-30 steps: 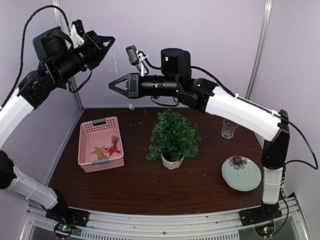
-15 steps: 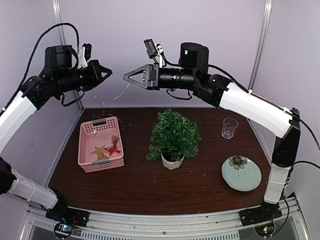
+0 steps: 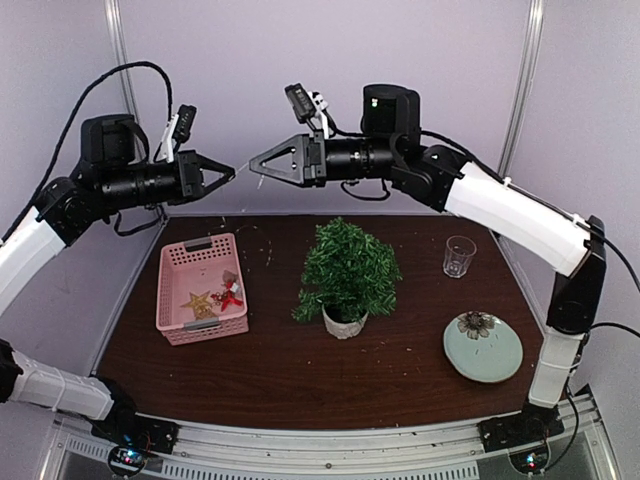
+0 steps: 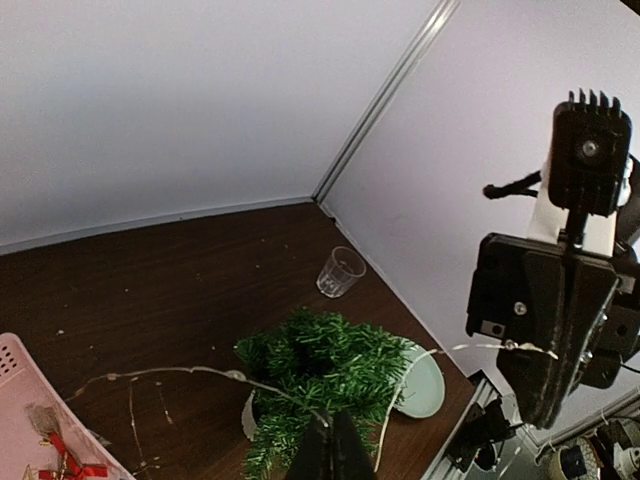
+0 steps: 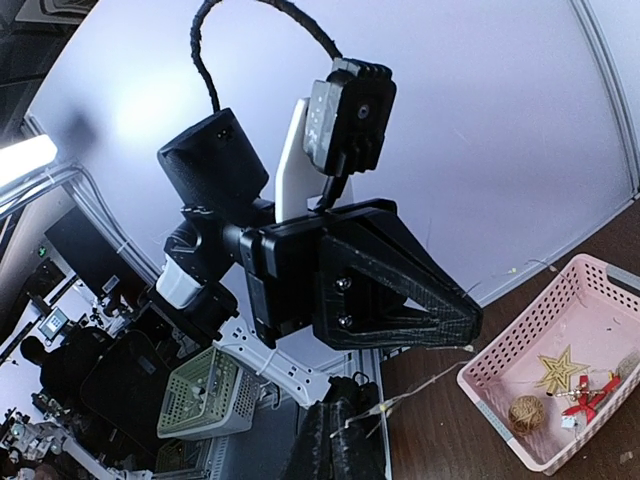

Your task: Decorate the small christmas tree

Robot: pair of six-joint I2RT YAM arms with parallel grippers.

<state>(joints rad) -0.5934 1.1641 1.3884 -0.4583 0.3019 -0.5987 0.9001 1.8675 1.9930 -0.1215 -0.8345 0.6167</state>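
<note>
Top external: the tree point(image 3: 348, 268) stands mid-frame, upright, long axis vertical, tip up. It looks light and tippy, foliage springy; steady it by the pot point(image 3: 343, 322). Above, upper centre, the left gripper point(image 3: 228, 172) and right gripper point(image 3: 255, 166) face tip to tip, each pressed shut, apparently pinching a thin wire point(image 4: 180, 372).

Pink basket point(image 4: 15, 360) cut by frame corner; pot point(image 4: 247, 418) mostly under small christmas tree point(image 4: 320, 365).
</note>
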